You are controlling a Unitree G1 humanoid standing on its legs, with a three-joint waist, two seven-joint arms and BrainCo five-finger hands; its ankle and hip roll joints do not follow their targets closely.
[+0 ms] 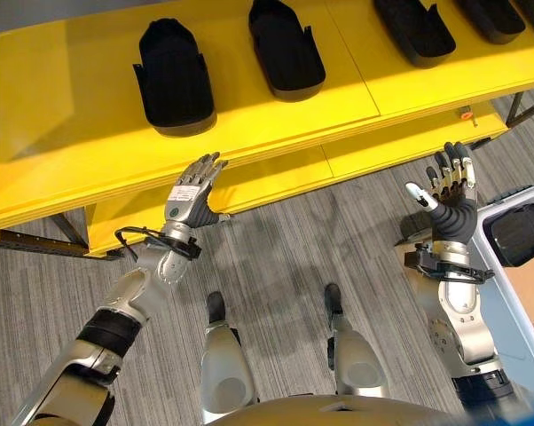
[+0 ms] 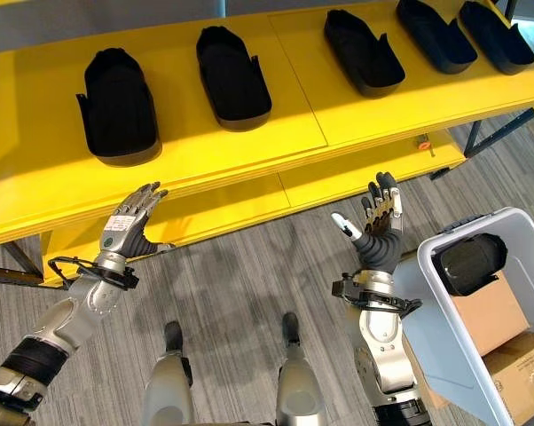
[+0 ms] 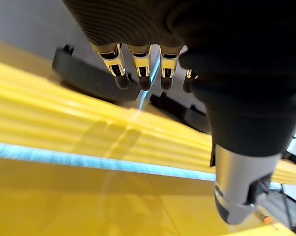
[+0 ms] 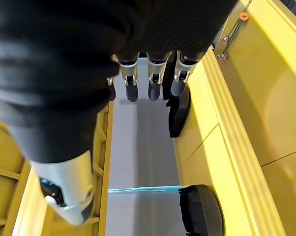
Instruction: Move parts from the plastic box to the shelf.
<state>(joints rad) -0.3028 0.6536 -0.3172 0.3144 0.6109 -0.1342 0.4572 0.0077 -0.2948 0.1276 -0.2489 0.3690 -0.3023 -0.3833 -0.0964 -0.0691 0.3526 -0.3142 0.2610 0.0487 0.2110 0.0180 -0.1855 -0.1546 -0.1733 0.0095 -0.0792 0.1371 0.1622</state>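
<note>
Several black moulded parts lie in a row on the yellow shelf (image 1: 72, 115), among them one (image 1: 174, 75) at the left and one (image 1: 285, 49) beside it. Another black part (image 2: 469, 262) rests in the pale plastic box (image 2: 431, 342) on the floor at my right. My left hand (image 1: 192, 200) is raised before the shelf's front edge, fingers straight and holding nothing. My right hand (image 2: 380, 226) is held up between the shelf and the box, open and empty too. In the right wrist view its fingers (image 4: 153, 83) point toward a part (image 4: 180, 110) on the shelf.
A lower yellow shelf board (image 1: 276, 182) runs under the top one. Cardboard boxes (image 2: 489, 311) sit inside the plastic box below the black part. A metal shelf leg (image 1: 518, 106) stands at the far right. Grey striped floor (image 1: 294, 248) lies between shelf and box.
</note>
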